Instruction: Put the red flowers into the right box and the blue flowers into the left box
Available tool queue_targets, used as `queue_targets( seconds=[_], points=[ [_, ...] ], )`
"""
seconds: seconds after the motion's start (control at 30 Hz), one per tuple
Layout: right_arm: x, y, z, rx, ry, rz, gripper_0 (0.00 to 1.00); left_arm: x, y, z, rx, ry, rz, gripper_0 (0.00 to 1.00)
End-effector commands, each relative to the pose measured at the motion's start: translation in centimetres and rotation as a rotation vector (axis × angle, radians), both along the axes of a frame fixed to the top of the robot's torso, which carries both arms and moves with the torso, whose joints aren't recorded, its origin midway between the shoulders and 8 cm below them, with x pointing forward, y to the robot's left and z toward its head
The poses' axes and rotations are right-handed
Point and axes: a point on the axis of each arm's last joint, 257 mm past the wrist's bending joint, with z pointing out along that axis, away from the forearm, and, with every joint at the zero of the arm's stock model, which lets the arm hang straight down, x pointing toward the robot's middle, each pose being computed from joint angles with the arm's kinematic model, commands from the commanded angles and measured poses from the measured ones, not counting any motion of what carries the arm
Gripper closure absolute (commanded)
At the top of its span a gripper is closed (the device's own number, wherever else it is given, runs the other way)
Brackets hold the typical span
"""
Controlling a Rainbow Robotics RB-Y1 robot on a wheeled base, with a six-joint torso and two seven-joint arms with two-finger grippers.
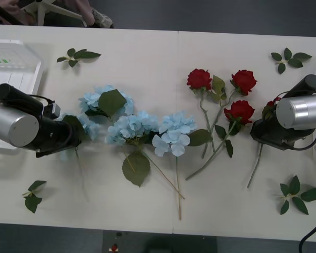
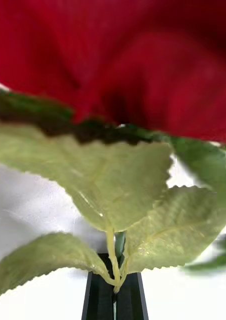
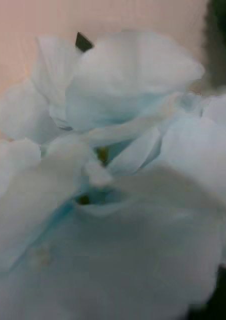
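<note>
Right pincer [image 2: 114,295] closed on a rose [image 1: 272,104] stem just under the bloom; stem trails toward you across the worktop [image 1: 147,47]. Left pincer [image 1: 68,138] sits over a blue flower [image 1: 88,126]; you cannot tell its grip. Left box [image 1: 21,68] lies just beyond that arm.

The right gripper [image 2: 114,298] sits low at the table's [image 1: 147,47] right side, its black fingers [image 2: 99,300] pressed together. The left gripper [image 1: 68,138] lies low over the table's left side.
</note>
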Motion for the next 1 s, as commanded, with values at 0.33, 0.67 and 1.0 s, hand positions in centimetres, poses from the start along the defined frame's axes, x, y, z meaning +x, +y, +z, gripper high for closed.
queue_targets(
  seconds=[0.33, 0.67, 1.0],
  points=[
    [2.4, -2.0, 7.6, -0.057, -0.124, 0.018, 1.00, 0.8, 7.6, 15.6, 0.312, -0.071, -0.137, 1.00],
    [2.2, -7.1, 17.1, -0.106, -0.163, 0.018, 1.00, 2.1, 19.6, 29.0, 0.776, -0.086, -0.241, 1.00],
    [1.6, -17.5, 25.7, -0.154, -0.241, -0.016, 1.00, 6.9, 30.4, 30.6, 0.917, -0.196, -0.147, 0.99]
  ],
)
